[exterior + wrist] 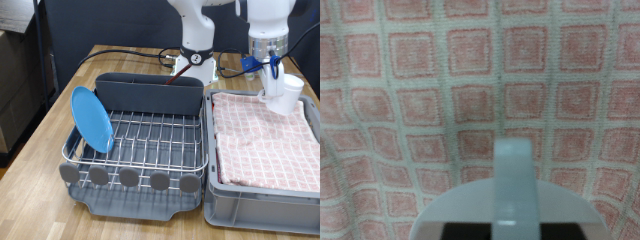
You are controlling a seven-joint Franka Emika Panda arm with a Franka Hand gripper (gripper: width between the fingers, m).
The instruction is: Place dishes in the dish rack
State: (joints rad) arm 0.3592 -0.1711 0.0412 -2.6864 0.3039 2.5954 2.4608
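Exterior view: the robot's two-finger gripper [272, 72] hangs over the far corner of the grey plastic crate lined with pink checked cloth [262, 140], its fingers closed on the handle of a white mug [283, 95] just below them. Well apart from the fingers, a round light-blue flat plate [91, 118] stands tilted in the silver wire dish rack with dark grey caddy [140, 140] on the wooden tabletop [40, 140].

Wrist view: the mug's white handle [515, 185] and rim fill the frame's lower edge, checked cloth [470, 70] beyond.

Wire rack [150, 135] shiny metal; checked cloth [470, 90] woven, matt.
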